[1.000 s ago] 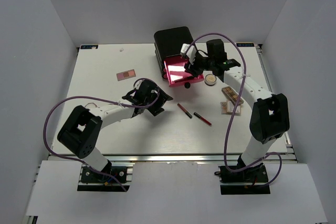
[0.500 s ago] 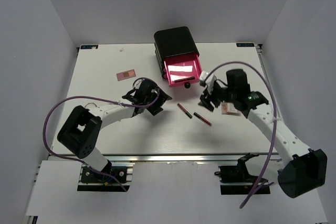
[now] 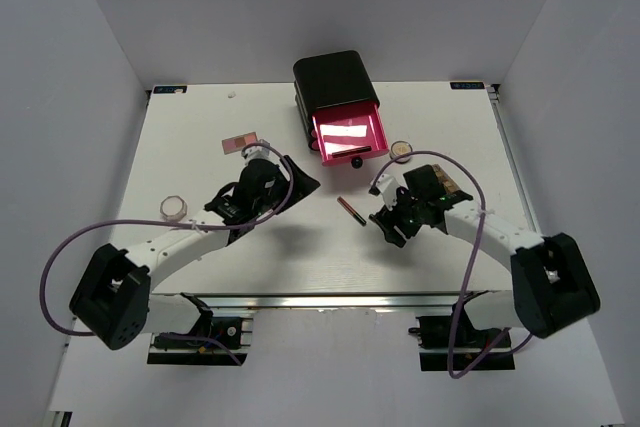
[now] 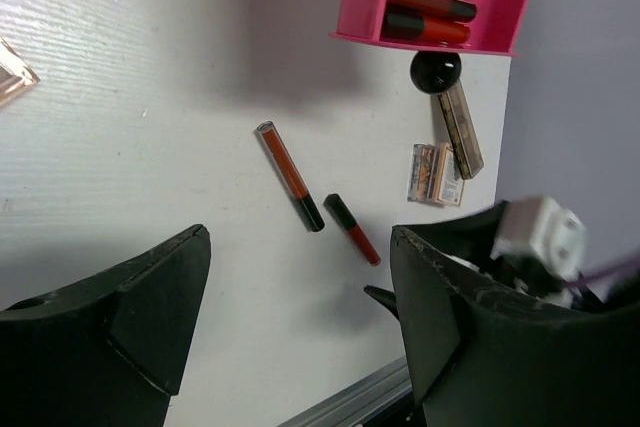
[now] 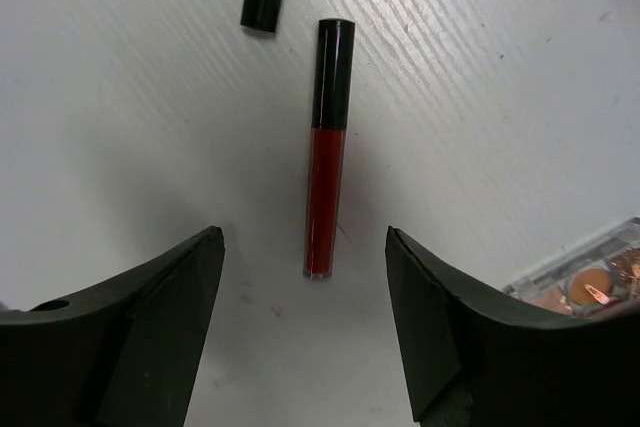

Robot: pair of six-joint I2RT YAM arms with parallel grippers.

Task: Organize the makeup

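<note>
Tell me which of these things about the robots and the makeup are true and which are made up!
1. The pink drawer is pulled open. True.
2. The right gripper is squeezing a red stick. False: its fingers are spread open and the stick lies untouched between them on the table.
3. The drawer has nothing in it. False: sticks lie inside it.
4. The round gold compact sits on the table, next to the drawer. True.
5. The left gripper is open and holds nothing. True.
</note>
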